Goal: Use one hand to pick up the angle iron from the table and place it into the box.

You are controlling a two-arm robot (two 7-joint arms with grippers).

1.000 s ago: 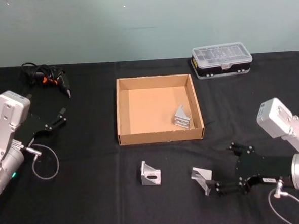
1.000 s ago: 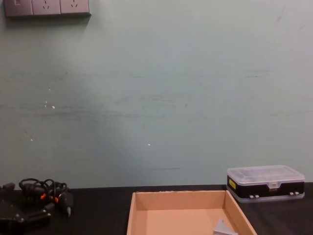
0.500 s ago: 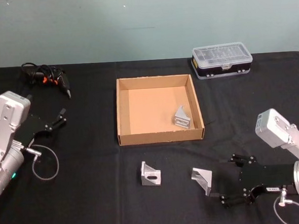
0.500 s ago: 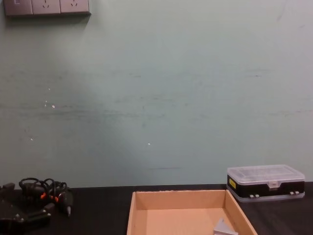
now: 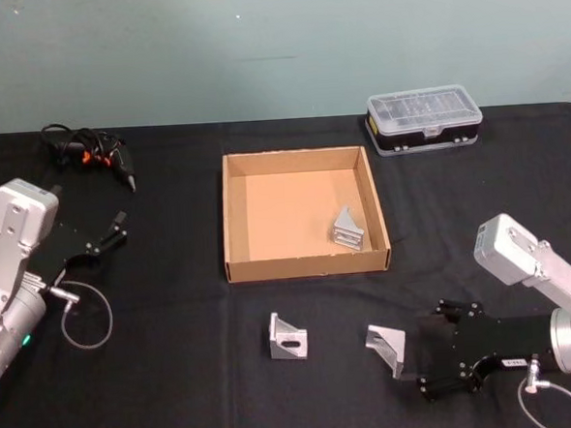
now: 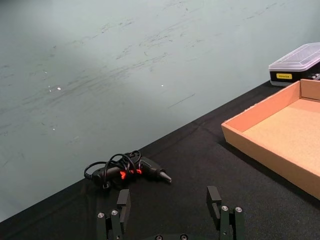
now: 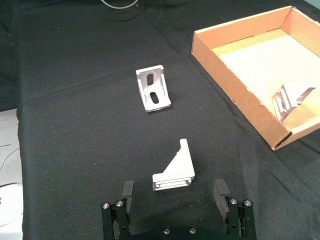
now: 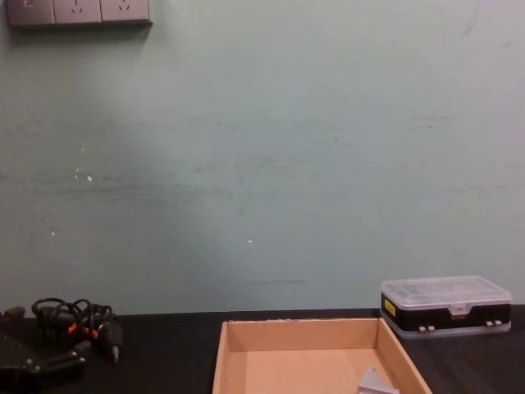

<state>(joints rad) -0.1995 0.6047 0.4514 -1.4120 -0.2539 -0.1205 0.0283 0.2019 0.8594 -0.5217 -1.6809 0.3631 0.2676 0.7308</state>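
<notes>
Three silver angle irons show. One (image 5: 386, 346) (image 7: 175, 169) lies on the black table (image 5: 179, 376), right at the mouth of my right gripper (image 5: 432, 351) (image 7: 173, 190), which is open with a finger on either side and not touching it. A second iron (image 5: 287, 336) (image 7: 154, 90) stands further left. The third (image 5: 347, 227) (image 7: 287, 100) (image 8: 376, 382) lies inside the tan box (image 5: 308, 265) (image 7: 235, 102) (image 8: 303, 328). My left gripper (image 5: 107, 235) (image 6: 168, 200) is parked open at the table's left.
A black case with a clear lid (image 5: 423, 116) (image 8: 447, 305) (image 6: 295, 65) stands behind the box at the right. A black and orange tool with a coiled cable (image 5: 93, 153) (image 6: 127, 170) (image 8: 78, 320) lies at the back left. A grey cable loop (image 5: 84, 323) lies by my left arm.
My right gripper has dropped toward the table's near edge and turned so that its open fingers face the angle iron. The left arm has barely moved.
</notes>
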